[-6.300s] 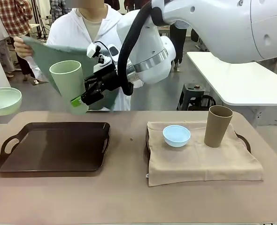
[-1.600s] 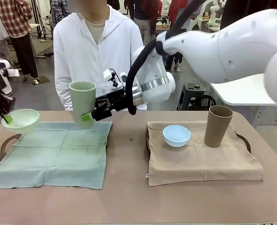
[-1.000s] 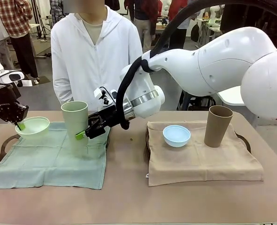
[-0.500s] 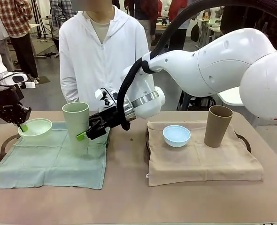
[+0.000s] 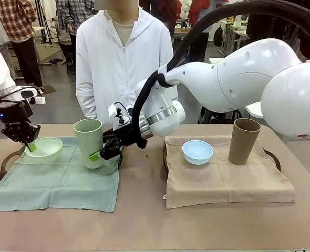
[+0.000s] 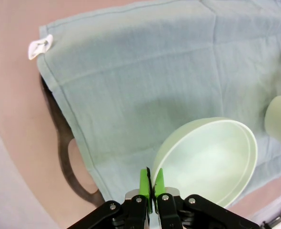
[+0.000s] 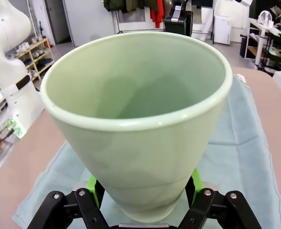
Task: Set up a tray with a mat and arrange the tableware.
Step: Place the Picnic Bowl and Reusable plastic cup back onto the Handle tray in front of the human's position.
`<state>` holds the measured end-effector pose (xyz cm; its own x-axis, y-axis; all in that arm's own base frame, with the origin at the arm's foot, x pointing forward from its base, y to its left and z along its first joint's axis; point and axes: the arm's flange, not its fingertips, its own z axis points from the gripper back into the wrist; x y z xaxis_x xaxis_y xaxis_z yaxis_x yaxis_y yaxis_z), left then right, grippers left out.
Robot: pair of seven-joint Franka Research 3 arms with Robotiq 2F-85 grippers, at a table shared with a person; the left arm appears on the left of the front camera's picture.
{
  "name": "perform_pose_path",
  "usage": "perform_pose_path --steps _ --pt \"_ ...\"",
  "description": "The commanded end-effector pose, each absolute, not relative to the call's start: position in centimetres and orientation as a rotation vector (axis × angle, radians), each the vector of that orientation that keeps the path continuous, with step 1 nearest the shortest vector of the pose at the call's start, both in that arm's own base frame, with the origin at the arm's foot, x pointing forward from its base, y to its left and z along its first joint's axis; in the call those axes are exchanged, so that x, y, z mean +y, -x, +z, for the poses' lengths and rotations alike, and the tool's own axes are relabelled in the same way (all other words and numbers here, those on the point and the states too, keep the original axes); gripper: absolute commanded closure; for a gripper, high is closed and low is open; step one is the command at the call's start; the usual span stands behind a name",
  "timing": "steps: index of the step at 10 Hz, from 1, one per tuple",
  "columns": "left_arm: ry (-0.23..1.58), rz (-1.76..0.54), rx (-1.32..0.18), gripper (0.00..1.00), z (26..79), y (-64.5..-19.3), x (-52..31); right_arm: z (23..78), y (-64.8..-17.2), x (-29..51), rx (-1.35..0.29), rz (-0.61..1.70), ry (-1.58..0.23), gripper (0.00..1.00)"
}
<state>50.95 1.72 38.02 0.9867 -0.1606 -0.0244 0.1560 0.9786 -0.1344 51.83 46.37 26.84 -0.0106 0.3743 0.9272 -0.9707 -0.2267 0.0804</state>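
Green cloth mat [image 5: 55,176] already covered the left tray [image 5: 6,159]; placing tableware seemed underway. Right arm reached across, right gripper [image 5: 100,153] clamping the pale green tumbler [image 5: 89,142] low over it. Left gripper [image 5: 29,145] pinched the pale green bowl [image 5: 44,148] rim. Both likely needed releasing next.

A pale green tumbler [image 5: 89,142] and pale green bowl [image 5: 43,146] sit over a muted green mat [image 5: 55,178]. The other mat [image 5: 226,181] is beige, carrying a light blue bowl [image 5: 197,151] and tan-brown tumbler [image 5: 244,140]. The table [image 5: 144,220] is pinkish-tan.
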Motion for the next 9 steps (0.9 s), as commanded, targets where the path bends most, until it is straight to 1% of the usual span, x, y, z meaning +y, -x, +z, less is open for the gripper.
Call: perform_pose_path --steps 1,8,9 --pt "0.119 -0.190 0.019 0.96 37.3 -51.8 1.7 26.0 -52.5 47.0 -0.798 1.556 -1.064 0.19" --pt "0.102 -0.211 0.038 0.96 35.0 -52.8 1.3 25.4 -53.1 47.1 -0.787 1.544 -1.077 0.19" --pt "0.099 -0.212 0.044 0.89 35.0 -52.8 1.3 25.4 -53.1 47.1 -0.785 1.546 -1.075 0.19"
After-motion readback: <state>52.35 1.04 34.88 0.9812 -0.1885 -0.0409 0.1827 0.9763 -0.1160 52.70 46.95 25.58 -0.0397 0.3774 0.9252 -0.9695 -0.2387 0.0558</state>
